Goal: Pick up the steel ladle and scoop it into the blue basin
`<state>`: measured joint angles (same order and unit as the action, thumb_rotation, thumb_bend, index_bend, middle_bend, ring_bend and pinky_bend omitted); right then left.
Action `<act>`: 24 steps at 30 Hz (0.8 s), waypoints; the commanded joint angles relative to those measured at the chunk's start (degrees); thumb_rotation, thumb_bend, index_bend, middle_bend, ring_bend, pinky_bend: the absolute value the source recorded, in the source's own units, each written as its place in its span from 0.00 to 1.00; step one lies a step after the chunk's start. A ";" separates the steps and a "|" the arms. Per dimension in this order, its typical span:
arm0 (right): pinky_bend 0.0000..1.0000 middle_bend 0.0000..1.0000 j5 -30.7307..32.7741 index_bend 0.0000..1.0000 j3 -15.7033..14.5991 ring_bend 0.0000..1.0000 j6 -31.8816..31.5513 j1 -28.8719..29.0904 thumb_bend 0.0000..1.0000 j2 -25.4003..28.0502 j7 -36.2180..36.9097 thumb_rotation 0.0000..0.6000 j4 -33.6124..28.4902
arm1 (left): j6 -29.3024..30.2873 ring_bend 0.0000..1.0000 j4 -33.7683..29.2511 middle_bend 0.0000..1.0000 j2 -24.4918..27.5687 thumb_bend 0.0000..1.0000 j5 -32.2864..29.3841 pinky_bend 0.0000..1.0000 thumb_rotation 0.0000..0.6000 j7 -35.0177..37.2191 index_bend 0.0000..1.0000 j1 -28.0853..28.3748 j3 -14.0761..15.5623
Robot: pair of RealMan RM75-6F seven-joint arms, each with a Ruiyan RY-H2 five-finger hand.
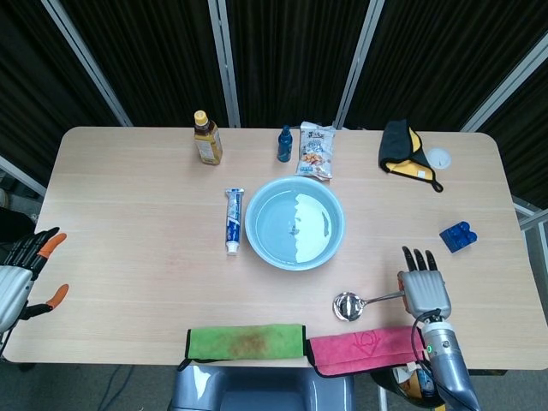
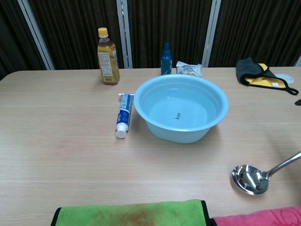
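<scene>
- A toothpaste tube (image 1: 233, 220) lay just left of the round blue basin (image 1: 294, 223).
- The shiny steel ladle (image 1: 349, 305) (bowl up) rested on the tabletop (image 1: 128, 214); right hand (image 1: 423, 288) covered its handle, grasp unclear.
- Left hand (image 1: 19, 272) hung released.

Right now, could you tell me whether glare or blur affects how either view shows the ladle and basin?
Head view: a bright reflection covers part of the water in the blue basin; the steel ladle is small but sharp. Chest view: the ladle's bowl mirrors its surroundings, and the frame edge cuts off its handle.
</scene>
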<state>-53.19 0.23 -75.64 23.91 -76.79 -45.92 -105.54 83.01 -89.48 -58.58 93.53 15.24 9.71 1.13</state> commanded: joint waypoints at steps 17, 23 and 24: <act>0.00 0.07 -2.81 0.69 -0.45 0.00 -6.92 -0.95 0.76 8.61 -7.54 1.00 -16.55 | 1.55 0.00 0.40 0.00 0.62 0.37 2.45 0.00 1.00 2.32 0.01 -0.24 1.03; 0.00 0.07 -0.08 0.70 1.54 0.00 -8.41 0.66 0.76 10.45 -12.05 1.00 -21.85 | 2.07 0.00 0.61 0.00 0.96 0.37 2.69 0.00 1.00 3.23 0.01 -0.42 1.20; 0.00 0.07 0.78 0.70 2.07 0.00 -8.39 1.13 0.76 10.77 -12.69 1.00 -22.70 | 2.16 0.00 0.66 0.00 1.00 0.37 2.66 0.00 1.00 3.38 0.01 -0.46 1.20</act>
<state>-53.97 1.24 -83.67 24.10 -66.85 -57.14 -126.58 85.10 -88.87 -57.62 96.19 18.55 9.29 2.31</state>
